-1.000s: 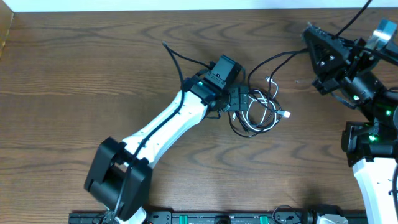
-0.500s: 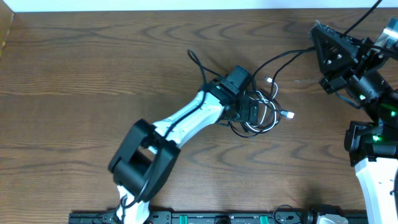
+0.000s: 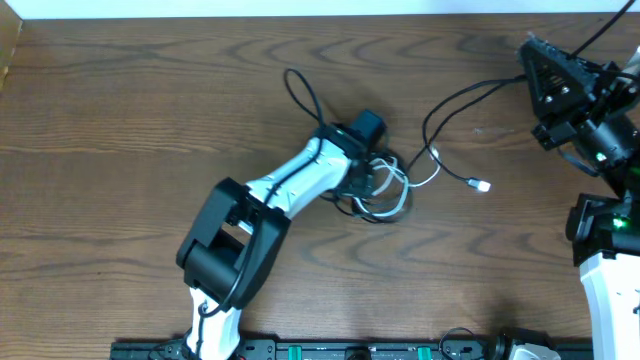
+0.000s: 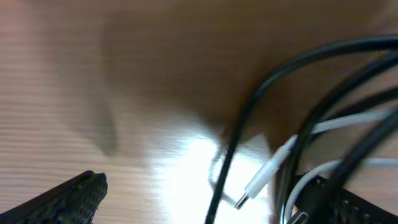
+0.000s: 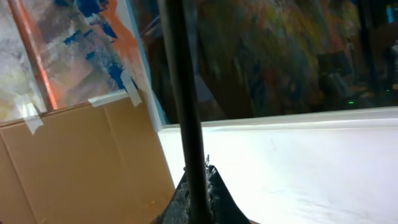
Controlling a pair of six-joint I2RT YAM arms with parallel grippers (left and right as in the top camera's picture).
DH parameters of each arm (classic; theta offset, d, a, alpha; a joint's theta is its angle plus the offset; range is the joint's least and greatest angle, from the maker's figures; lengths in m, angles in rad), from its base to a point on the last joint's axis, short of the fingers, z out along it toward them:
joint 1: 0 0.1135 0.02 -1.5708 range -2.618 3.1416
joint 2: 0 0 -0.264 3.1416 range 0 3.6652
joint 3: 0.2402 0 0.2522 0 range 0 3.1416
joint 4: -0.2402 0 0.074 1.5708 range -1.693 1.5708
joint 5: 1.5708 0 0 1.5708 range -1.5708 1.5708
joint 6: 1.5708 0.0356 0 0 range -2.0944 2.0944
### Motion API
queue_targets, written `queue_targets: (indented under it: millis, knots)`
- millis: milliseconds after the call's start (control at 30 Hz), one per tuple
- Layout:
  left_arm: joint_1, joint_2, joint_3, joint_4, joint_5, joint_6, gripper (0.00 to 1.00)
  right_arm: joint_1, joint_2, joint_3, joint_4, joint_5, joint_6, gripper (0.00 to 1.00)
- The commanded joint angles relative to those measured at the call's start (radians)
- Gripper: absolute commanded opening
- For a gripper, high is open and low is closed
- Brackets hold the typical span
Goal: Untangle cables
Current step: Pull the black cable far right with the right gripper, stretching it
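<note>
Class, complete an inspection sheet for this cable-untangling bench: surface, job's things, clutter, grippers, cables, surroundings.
Surface: wooden table, bare grain showing.
Job's things: black cable and white cable tangled at centre; a pale plug end lies apart to the right.
Clutter: nothing seen.
Grippers: left gripper open over the tangle; right gripper shut on the black cable at the far right.
Cables: thicker arm cable loops beside the left arm.
Surroundings: taped cardboard and painted wall in the right wrist view.
</note>
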Motion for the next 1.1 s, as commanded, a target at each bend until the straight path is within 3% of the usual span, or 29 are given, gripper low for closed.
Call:
queue_targets:
  millis: [0, 333, 1067]
  knots:
    - [0.071, -0.002, 0.001, -0.027, -0.084, 0.014, 1.0, -0.055, -0.013, 0.012, 0.006, -0.038, 0.018, 0.01]
    - [0.226, -0.002, 0.001, -0.071, -0.084, 0.013, 1.0, -0.251, -0.012, 0.012, 0.003, -0.144, 0.084, 0.01]
    - [0.453, -0.002, 0.001, -0.121, -0.091, 0.014, 1.0, -0.645, 0.027, 0.012, -0.088, -0.337, 0.081, 0.01]
